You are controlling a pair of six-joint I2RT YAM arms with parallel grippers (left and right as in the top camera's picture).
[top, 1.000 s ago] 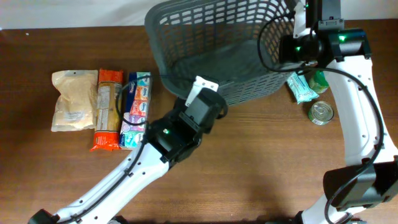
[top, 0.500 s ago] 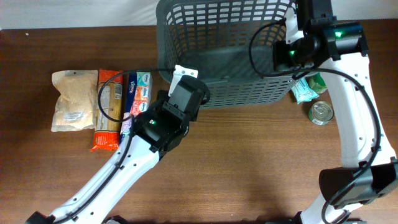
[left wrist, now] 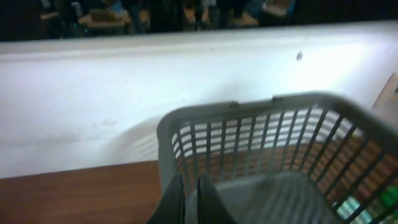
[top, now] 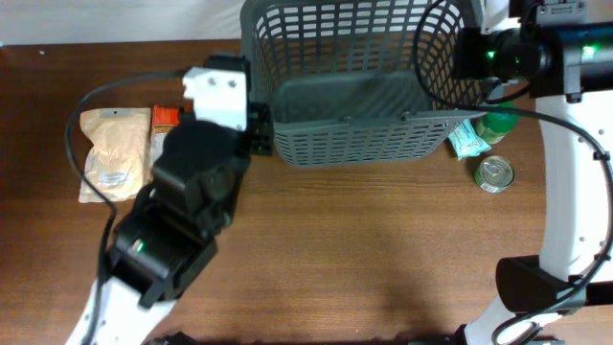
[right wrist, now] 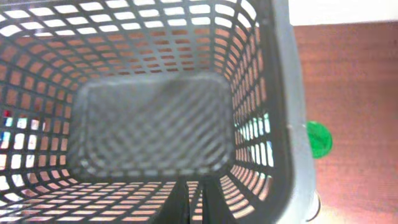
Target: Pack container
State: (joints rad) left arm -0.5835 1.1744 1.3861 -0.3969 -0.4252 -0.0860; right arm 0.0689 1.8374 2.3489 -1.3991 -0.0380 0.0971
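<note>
Overhead: container (top: 364, 146) sits at the far side of the table (top: 383, 259), left gripper (top: 261, 129) and right gripper (top: 466, 59) at opposite rims, both raised clear of it; left wrist: jaws nearly closed, clear of its rim; right wrist: jaws likewise closed above it, container empty; no labels legible

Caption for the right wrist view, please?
Right tool above the empty container; a green object lies outside.
</note>
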